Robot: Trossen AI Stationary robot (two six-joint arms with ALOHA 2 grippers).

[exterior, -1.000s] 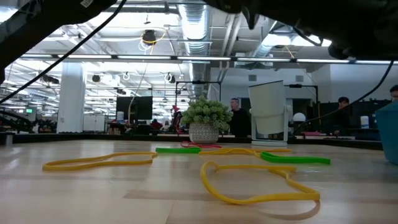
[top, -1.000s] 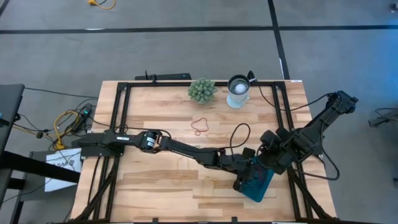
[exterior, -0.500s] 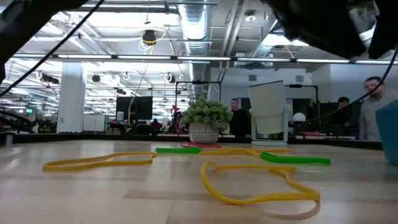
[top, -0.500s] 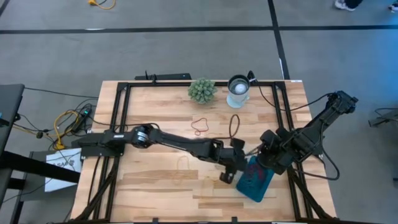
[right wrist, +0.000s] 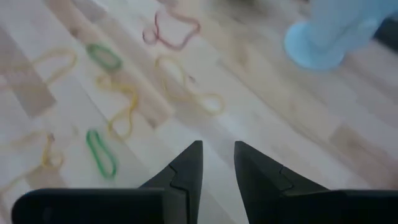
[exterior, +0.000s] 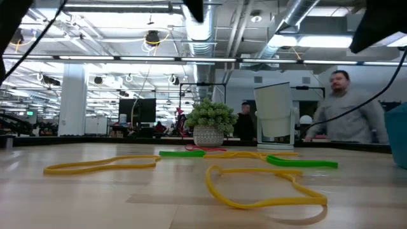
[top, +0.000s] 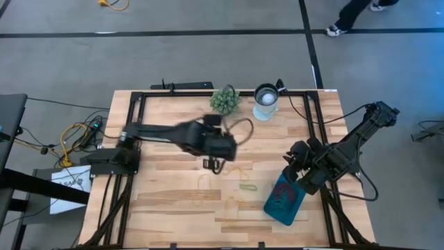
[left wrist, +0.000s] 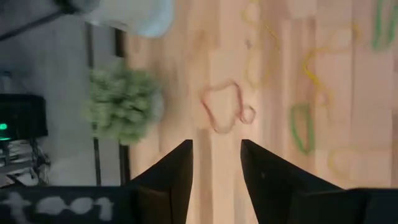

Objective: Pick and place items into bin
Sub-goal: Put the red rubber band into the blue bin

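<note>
Nearest in the low view, a thin yellow loop (exterior: 264, 187) lies limp and wavy on the pale wood-plank desk (exterior: 127, 210), lower centre of the frame; another yellow band (exterior: 95, 165) stretches flat at the left, and two green bands (exterior: 302, 163) lie flat farther back, a red one just showing behind them. Beyond them stand a spiky green plant ball (exterior: 210, 117) in a small pot and a round white-and-metal cup (exterior: 275, 117); past the desk a person (exterior: 346, 108) shows at the right. From above, the shallow teal bin (top: 284, 200), a rounded rectangle, sits at an angle in the lower right of the desk with a few red strands inside. The right tool (top: 290, 165) hangs just beside the bin's upper corner; in its wrist view its two dark, wedge-shaped fingers (right wrist: 186, 168) stand slightly apart with nothing between them, over scattered yellow, green and red bands (right wrist: 171, 31). The left tool (top: 214, 165) is blurred near the desk's centre, below the plant (top: 225, 101); its wrist view shows smooth dark fingers (left wrist: 177, 168) parted by a modest gap and empty, above a red loop (left wrist: 224, 112), a green one (left wrist: 301, 127) and faint yellow ones. A small green band (top: 248, 187) lies between the left tool and the bin.
</note>
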